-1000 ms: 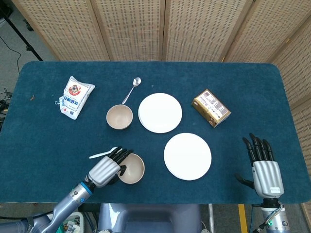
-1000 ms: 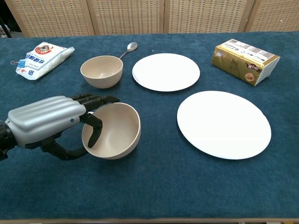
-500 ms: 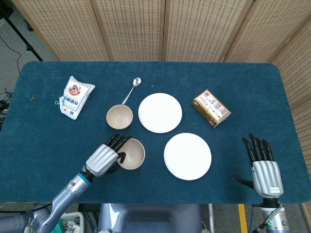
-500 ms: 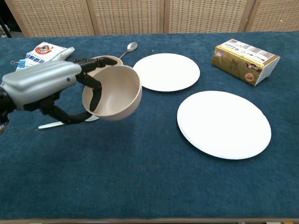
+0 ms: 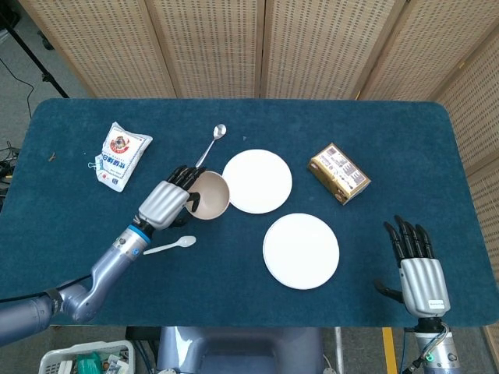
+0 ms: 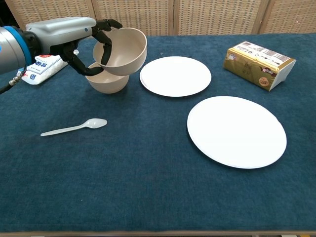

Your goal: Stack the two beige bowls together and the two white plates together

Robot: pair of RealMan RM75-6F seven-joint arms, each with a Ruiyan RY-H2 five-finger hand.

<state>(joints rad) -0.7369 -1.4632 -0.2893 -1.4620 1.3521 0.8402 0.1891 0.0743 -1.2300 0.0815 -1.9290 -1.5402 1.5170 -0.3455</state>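
Note:
My left hand grips a beige bowl by its rim and holds it in the air just above the second beige bowl, which stands on the table and is mostly hidden in the head view. One white plate lies right of the bowls. The other white plate lies nearer the front. My right hand hovers at the front right with its fingers spread and nothing in it.
A white plastic spoon lies on the blue cloth in front of the bowls. A metal spoon lies behind them. A white bag sits at the left, a gold packet at the right.
My left hand has lifted the beige bowl off the table near the front and carried it away from me, until it hangs over the other bowl. The white spoon is uncovered.

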